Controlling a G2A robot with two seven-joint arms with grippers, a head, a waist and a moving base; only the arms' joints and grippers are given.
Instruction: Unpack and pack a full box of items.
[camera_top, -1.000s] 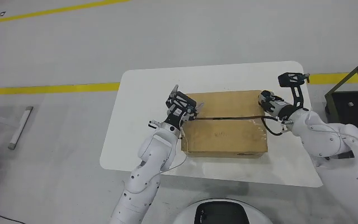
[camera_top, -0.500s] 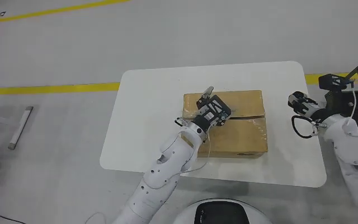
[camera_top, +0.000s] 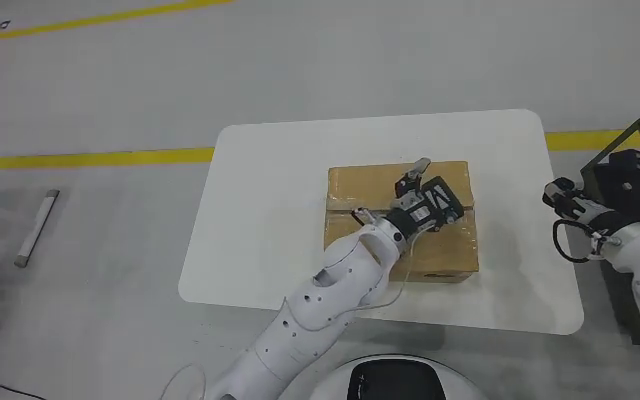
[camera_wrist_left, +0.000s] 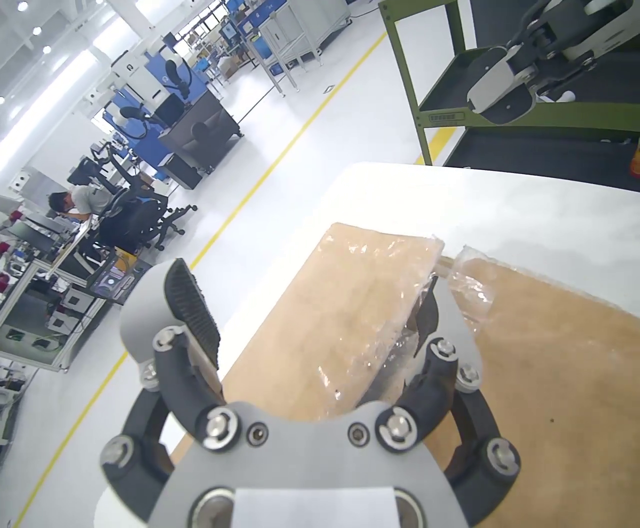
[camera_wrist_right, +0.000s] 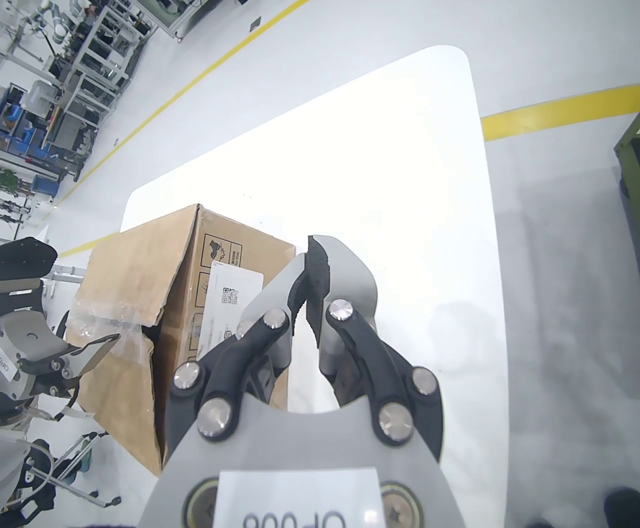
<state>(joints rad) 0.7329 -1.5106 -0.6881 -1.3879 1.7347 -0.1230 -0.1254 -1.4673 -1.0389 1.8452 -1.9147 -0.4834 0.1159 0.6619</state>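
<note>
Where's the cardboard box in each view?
Top view: cardboard box on the white table, under the left claw.
Left wrist view: box just ahead of that claw.
Right wrist view: box beyond the right claw.
Shared landmark: torn clear tape along the top seam.

Plain brown cardboard box (camera_top: 355, 185), its seam glazed with clear, crinkled tape (camera_wrist_left: 380, 325), one end bearing a white label (camera_wrist_right: 230, 295) printed in black, against a white tabletop (camera_top: 270, 210). The floor (camera_top: 120, 90) is pale grey, crossed by yellow lines (camera_top: 100, 158). The left gripper (camera_wrist_left: 305, 295) and right gripper (camera_wrist_right: 310, 260) are silver-grey metal with black links and black ribbed pads (camera_wrist_left: 192, 310). A cart (camera_wrist_left: 415, 100) beyond the tabletop is olive green.
</note>
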